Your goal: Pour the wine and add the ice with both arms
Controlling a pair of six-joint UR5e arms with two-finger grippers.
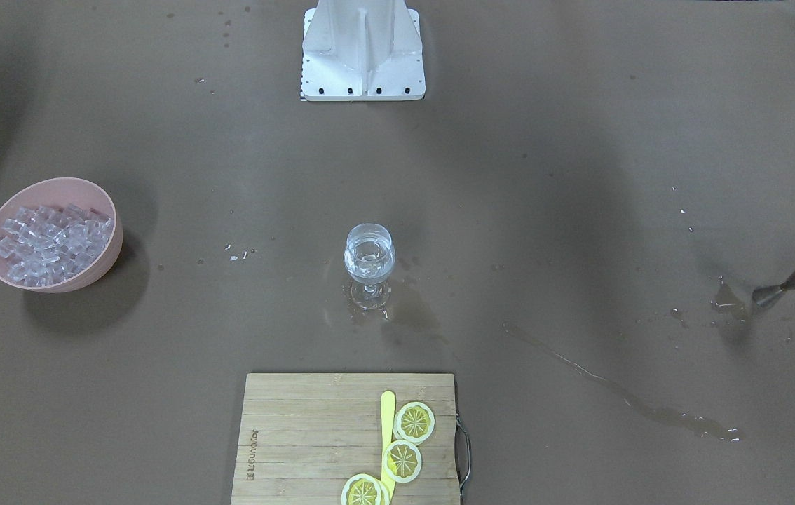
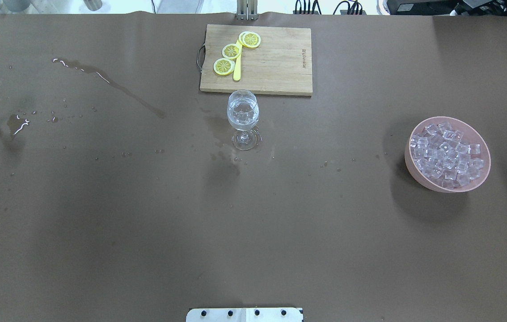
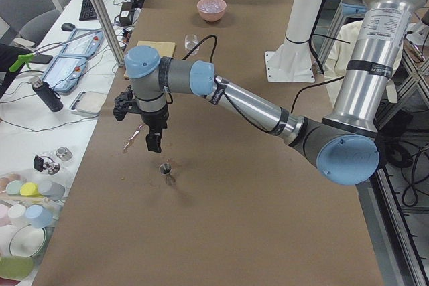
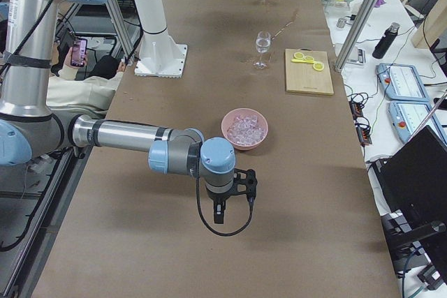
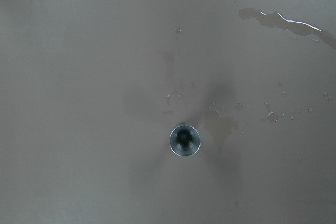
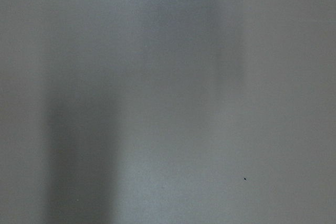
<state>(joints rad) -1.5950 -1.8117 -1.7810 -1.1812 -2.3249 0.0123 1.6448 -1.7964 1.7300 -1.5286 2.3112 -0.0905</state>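
Observation:
A wine glass (image 1: pixel 369 261) stands mid-table and holds clear wine (image 2: pixel 243 112). It also shows in the overhead view (image 2: pixel 243 134). A pink bowl (image 1: pixel 109 261) full of ice (image 1: pixel 50 242) sits on my right side, and shows in the overhead view (image 2: pixel 415 173). A steel jigger (image 1: pixel 790 284) stands upright at my far left. My left gripper (image 3: pixel 153 143) hangs just above the jigger (image 3: pixel 166 171), apart from it, and I cannot tell if it is open. My right gripper (image 4: pixel 218 211) hangs over bare table near the bowl (image 4: pixel 245 143), and I cannot tell its state.
A wooden cutting board (image 1: pixel 299 435) with three lemon slices (image 1: pixel 414 422) and a yellow knife lies beyond the glass. Wet streaks (image 1: pixel 622 396) and puddles lie around the jigger and by the glass foot. The white base block (image 1: pixel 362 56) stands at my edge.

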